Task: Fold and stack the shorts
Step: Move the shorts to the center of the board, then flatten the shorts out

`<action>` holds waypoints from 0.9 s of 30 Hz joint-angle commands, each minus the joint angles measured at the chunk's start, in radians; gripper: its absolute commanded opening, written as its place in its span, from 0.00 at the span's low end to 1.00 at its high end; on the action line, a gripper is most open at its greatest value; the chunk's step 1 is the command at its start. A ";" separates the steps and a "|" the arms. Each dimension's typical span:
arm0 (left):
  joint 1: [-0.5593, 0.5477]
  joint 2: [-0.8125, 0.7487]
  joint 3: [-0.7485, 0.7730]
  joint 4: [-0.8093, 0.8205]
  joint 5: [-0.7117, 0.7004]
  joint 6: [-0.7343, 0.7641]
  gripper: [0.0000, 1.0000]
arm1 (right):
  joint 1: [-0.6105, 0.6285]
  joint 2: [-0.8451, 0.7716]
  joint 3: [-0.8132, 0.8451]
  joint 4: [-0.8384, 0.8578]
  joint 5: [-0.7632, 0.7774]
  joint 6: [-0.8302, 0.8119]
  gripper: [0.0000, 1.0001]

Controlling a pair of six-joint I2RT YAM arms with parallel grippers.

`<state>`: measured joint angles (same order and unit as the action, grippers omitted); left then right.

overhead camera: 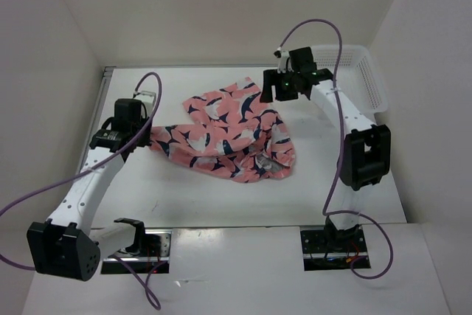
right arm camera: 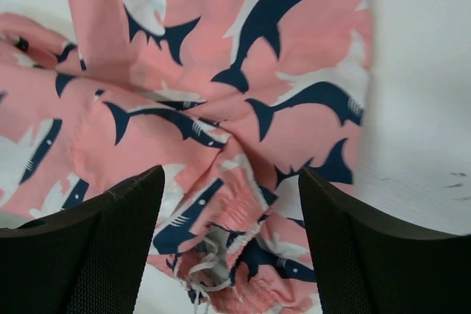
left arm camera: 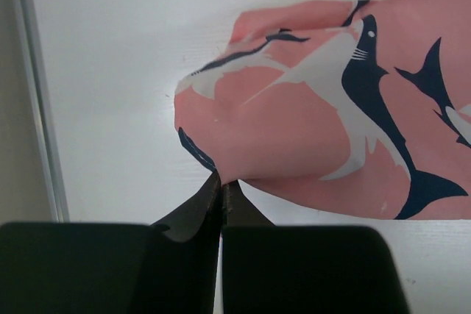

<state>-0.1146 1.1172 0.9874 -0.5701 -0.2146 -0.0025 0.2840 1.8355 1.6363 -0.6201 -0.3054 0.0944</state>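
One pair of salmon-pink shorts [overhead camera: 228, 132] with navy-and-white sharks lies crumpled at the middle of the white table. My left gripper [overhead camera: 150, 136] is at its left end, shut on a corner of the fabric; in the left wrist view the tips [left arm camera: 221, 182] pinch the hem of the shorts [left arm camera: 324, 123]. My right gripper [overhead camera: 274, 88] hovers open above the far right part of the shorts. In the right wrist view its fingers [right arm camera: 110, 218] stand wide apart over the bunched waistband and white drawstring [right arm camera: 213, 262].
A white plastic mesh basket [overhead camera: 365, 79] stands at the far right behind the right arm. A metal strip [overhead camera: 103, 101] runs along the table's left edge. White walls close in the back and sides.
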 commanded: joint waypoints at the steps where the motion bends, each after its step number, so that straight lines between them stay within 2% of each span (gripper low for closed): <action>1: 0.006 -0.025 -0.027 -0.014 0.046 0.002 0.00 | -0.069 -0.123 0.033 0.004 -0.072 -0.056 0.76; 3: 0.006 -0.025 -0.036 -0.014 0.055 0.002 0.00 | -0.069 -0.165 -0.079 -0.050 -0.226 -0.164 0.75; 4: 0.006 -0.025 -0.036 -0.005 0.055 0.002 0.00 | -0.069 -0.189 -0.126 -0.091 -0.251 -0.236 0.75; 8: 0.006 -0.025 -0.073 0.035 0.026 0.002 0.00 | 0.036 -0.289 -0.347 -0.102 -0.227 -0.314 0.62; 9: 0.006 -0.025 -0.073 0.048 0.014 0.002 0.00 | 0.050 -0.300 -0.409 -0.093 -0.204 -0.314 0.54; 12: 0.006 -0.025 -0.101 0.058 -0.009 0.002 0.00 | 0.050 -0.300 -0.466 -0.044 -0.183 -0.314 0.46; 15: 0.015 -0.016 -0.121 0.067 -0.009 0.002 0.00 | 0.050 -0.286 -0.475 0.017 -0.147 -0.314 0.47; 16: 0.015 -0.016 -0.121 0.067 -0.009 0.002 0.00 | 0.050 -0.269 -0.475 0.029 -0.147 -0.314 0.56; 19: 0.027 -0.016 -0.121 0.067 -0.009 0.002 0.00 | 0.061 -0.231 -0.475 0.080 -0.158 -0.303 0.63; 27: 0.069 0.012 -0.090 0.049 -0.009 0.002 0.00 | 0.061 -0.124 -0.432 0.173 -0.178 -0.243 0.63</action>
<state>-0.0608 1.1187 0.8658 -0.5388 -0.2127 -0.0025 0.3401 1.6840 1.1568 -0.5362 -0.4637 -0.1875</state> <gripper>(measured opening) 0.007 0.633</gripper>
